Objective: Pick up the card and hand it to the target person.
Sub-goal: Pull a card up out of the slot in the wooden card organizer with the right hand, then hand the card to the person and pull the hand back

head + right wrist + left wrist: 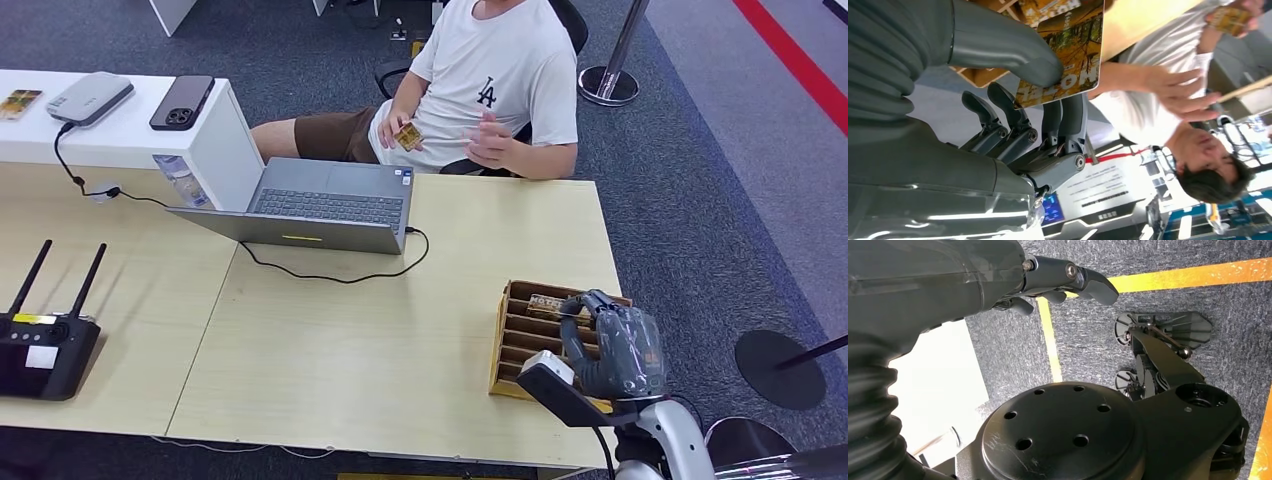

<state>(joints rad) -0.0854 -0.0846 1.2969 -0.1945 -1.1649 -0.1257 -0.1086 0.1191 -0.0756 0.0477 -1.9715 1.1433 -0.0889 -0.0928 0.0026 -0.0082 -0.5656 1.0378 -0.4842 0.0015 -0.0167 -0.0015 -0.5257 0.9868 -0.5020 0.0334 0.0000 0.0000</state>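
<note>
Your right hand (1013, 95) pinches the card (1068, 50) between thumb and fingers (autumn print, lettering visible), directly above the wooden slotted holder (520, 335) at the tabletop (380, 340) edge. The seated person (500, 70) opposite holds another card (408, 136) in one hand. Your left hand (1058, 280) hangs over carpet, fingers curled, holding nothing.

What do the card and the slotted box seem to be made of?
Card: probably glossy printed card or plastic; it stays flat and stiff between the right hand's thumb and fingers, with a photo print on it. Box: looks like unpainted light wood, with thin dividers and a matte brown tone.
</note>
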